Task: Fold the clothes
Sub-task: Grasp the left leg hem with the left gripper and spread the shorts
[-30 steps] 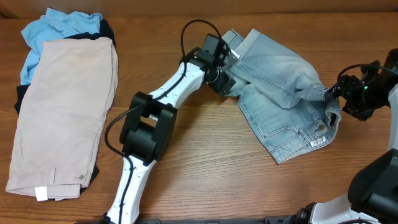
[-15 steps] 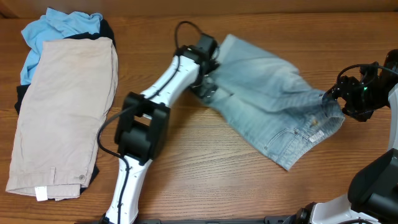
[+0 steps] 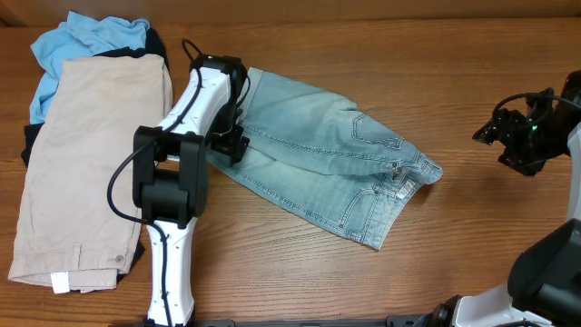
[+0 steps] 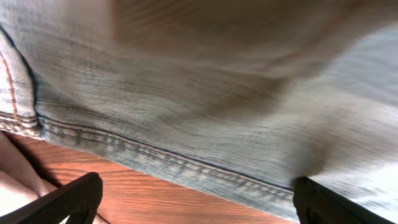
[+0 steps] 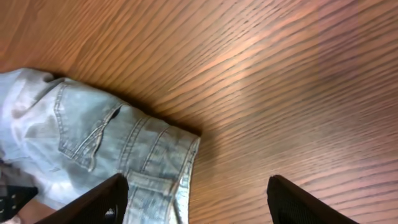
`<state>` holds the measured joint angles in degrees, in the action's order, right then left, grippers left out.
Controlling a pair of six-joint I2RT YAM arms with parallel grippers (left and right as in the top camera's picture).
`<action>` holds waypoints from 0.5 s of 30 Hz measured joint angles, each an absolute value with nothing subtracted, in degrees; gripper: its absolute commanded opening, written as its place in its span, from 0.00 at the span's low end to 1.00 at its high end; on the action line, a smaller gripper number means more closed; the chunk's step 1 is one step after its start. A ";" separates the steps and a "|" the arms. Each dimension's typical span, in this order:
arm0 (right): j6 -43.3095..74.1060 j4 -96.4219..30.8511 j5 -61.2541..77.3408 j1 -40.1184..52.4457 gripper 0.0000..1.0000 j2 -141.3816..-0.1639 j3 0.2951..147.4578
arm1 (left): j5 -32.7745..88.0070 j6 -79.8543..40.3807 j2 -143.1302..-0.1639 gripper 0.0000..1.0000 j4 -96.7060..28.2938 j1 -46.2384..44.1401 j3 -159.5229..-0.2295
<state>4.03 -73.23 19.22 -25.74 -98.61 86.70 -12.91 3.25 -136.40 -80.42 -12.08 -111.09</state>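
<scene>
two empty grippers, both wide: your left gripper hangs over the left end of the denim shorts, which stretch rightward across the tabletop; right gripper sits well apart

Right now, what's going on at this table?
Two robot arms are folding clothes. The denim shorts lie spread out on the table, not yet folded. The left gripper is open at their edge toward the other garments, gripping nothing. The right gripper hangs open, apart from the shorts. Off to the side, beige shorts lie on a sky-blue top and a black garment.
</scene>
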 measured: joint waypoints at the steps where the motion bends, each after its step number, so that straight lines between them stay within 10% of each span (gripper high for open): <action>1: 3.95 -73.87 19.35 -25.71 0.75 -98.00 86.91 | -12.88 3.29 -136.00 1.00 -80.42 -12.49 -111.18; 15: 4.08 -84.03 19.99 -11.07 0.75 -73.65 89.52 | -4.75 10.31 -115.35 1.00 -77.41 -15.27 -113.73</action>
<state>4.08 -84.03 19.99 -11.07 -73.65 89.52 -4.75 10.31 -115.35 -77.41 -15.27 -113.73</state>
